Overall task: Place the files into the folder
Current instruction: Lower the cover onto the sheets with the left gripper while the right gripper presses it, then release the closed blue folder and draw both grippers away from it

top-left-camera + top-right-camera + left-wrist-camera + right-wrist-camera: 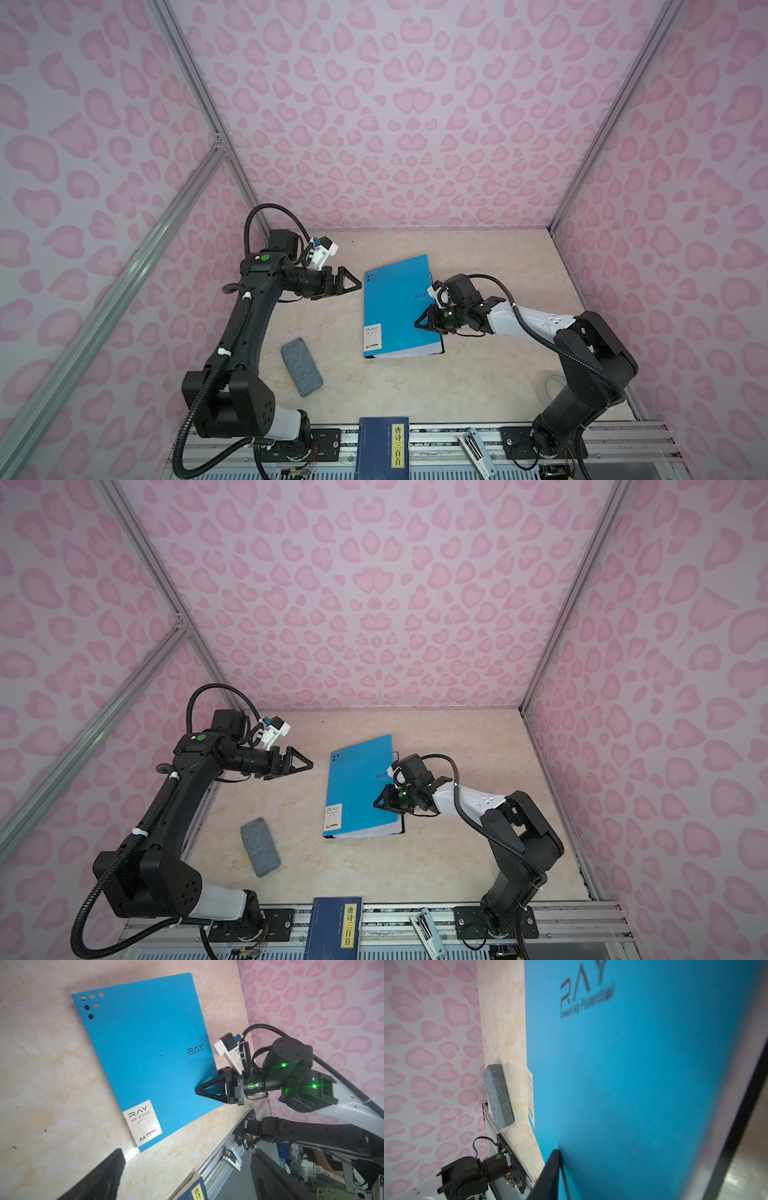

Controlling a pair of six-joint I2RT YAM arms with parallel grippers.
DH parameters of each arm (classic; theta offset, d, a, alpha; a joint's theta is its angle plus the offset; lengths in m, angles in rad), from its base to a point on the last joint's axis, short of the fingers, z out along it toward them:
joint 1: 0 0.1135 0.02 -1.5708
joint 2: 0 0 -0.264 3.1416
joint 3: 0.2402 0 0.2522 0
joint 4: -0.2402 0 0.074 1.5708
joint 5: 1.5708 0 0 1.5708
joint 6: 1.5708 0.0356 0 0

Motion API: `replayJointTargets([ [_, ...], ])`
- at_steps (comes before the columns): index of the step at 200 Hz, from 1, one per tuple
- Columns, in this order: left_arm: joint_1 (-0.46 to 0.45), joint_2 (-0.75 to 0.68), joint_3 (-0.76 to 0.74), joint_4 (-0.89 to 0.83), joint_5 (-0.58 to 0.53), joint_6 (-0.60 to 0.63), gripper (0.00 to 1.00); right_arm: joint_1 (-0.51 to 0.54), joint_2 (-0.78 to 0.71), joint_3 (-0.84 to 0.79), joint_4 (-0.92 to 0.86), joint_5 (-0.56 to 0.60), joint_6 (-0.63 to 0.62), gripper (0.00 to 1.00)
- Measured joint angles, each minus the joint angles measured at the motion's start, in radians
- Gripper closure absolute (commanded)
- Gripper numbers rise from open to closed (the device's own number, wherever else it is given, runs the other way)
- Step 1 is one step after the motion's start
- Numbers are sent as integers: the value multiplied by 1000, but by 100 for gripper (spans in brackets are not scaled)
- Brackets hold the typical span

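The folder [395,299] lies shut, files unseen, presumably inside. Right hand [417,325] is slightly parted over its edge, left hand [358,287] wide open beside it, both empty. Likely next: withdrawing clear.

1. Both top views are looking steeply down from high above the near edge, sharing the whole tabletop [415,386].
2. The left wrist view is looking across the folder [145,1053] toward the right arm [291,1076].
3. The right wrist view is skimming close over the folder's blue cover.
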Motion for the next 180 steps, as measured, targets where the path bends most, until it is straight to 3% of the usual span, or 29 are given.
replayJointTargets([
  [99,0,52,-3,61,-70,-27,2,4,-47,52,-218,204,-74,55],
  [180,0,58,10,71,-130,-20,2,-16,-18,106,-330,227,-131,45],
])
